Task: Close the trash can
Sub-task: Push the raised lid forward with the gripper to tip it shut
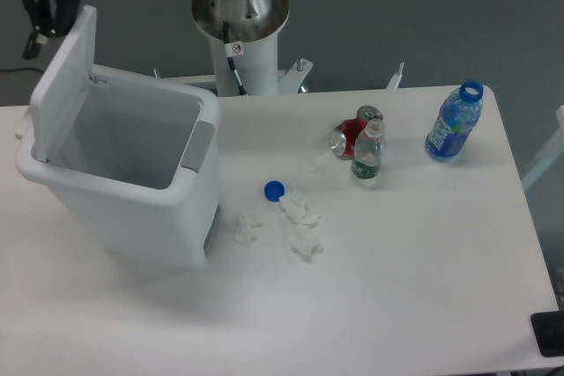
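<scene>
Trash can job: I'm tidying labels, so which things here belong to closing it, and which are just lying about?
Belongs to the job:
trash can
its lid
gripper

Just lying about:
blue bottle
small bottle
red can
blue cap
crumpled tissues
</scene>
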Controlling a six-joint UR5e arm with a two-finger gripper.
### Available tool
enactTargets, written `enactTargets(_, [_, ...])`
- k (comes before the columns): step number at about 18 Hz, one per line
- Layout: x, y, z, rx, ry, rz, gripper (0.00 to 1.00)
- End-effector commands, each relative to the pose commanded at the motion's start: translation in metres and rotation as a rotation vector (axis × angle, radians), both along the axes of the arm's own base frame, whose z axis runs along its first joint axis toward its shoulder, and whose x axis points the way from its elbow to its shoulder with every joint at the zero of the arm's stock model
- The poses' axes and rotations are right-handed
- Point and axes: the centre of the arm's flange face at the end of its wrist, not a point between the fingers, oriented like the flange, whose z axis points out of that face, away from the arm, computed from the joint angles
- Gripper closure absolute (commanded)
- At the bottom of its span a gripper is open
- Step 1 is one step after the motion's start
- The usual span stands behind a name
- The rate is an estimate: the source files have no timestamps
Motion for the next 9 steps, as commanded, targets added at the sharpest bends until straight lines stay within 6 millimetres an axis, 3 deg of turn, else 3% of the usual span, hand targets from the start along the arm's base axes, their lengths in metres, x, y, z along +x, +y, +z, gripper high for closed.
enactTargets(7, [-0.022, 0.003, -0.011, -0.027, 0.049, 0.024, 0.0])
enactTargets(9, [-0.038, 0.004, -0.015, -0.031, 0.06, 0.038, 0.0])
